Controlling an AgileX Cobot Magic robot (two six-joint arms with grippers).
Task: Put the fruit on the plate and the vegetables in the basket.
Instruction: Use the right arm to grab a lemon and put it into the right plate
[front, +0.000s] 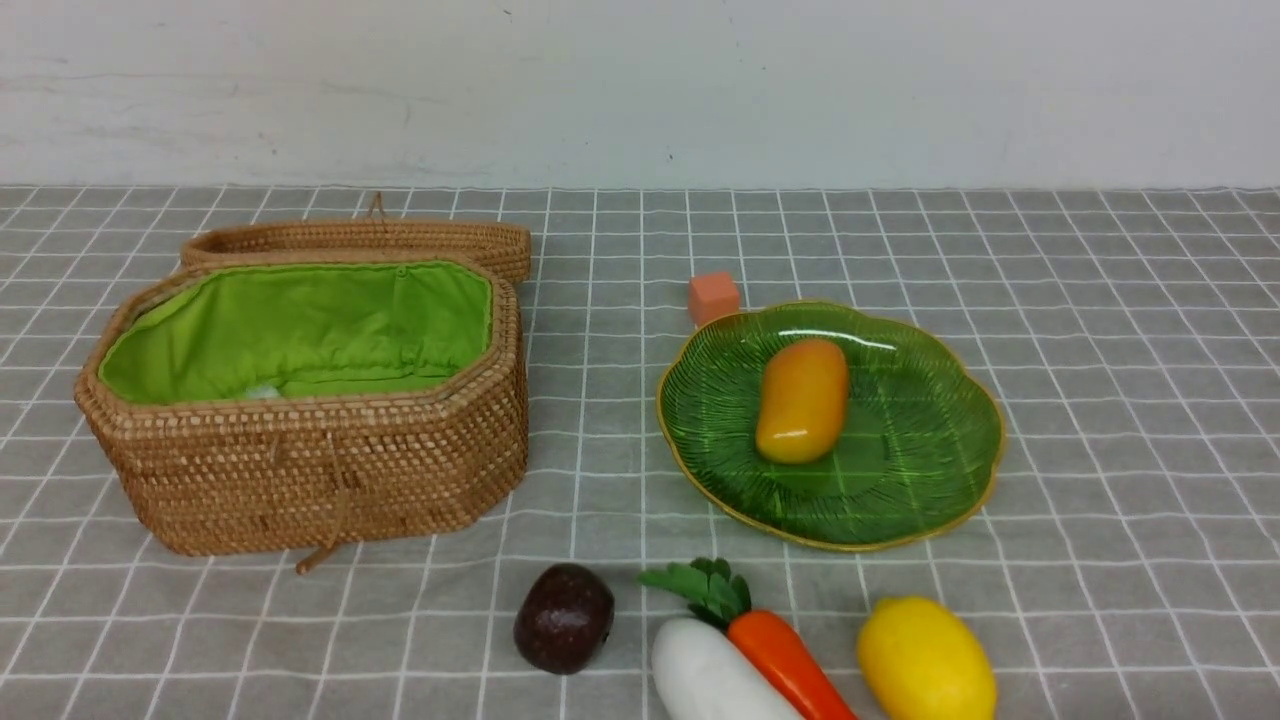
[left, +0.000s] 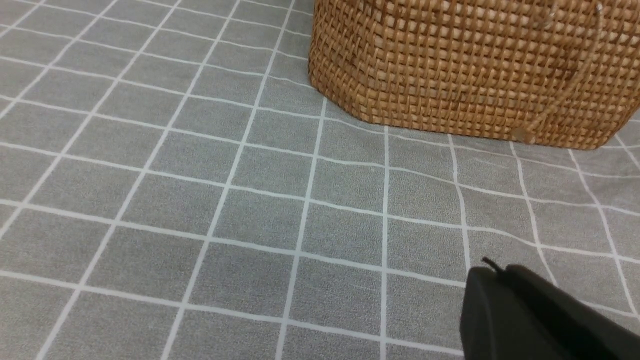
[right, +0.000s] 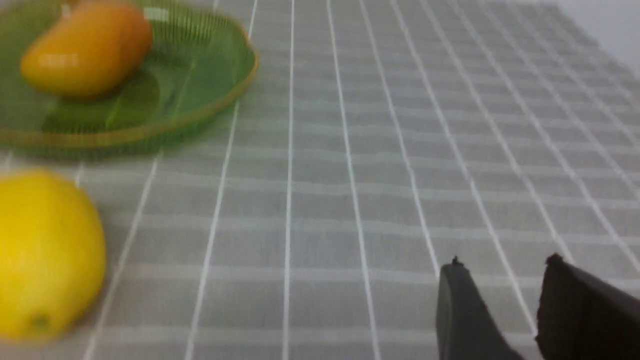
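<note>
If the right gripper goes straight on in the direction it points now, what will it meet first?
Probably nothing but the tablecloth: ahead of the right gripper the way looks free. The lemon and the plate lie off to one side. The picture is blurred, so depth is uncertain.

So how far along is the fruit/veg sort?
Done: mango on the plate. In hand: nothing; right tool is open, empty. To do: lemon, maroon fruit, carrot, radish on the cloth. Eggplant not visible; basket floor hidden.
</note>
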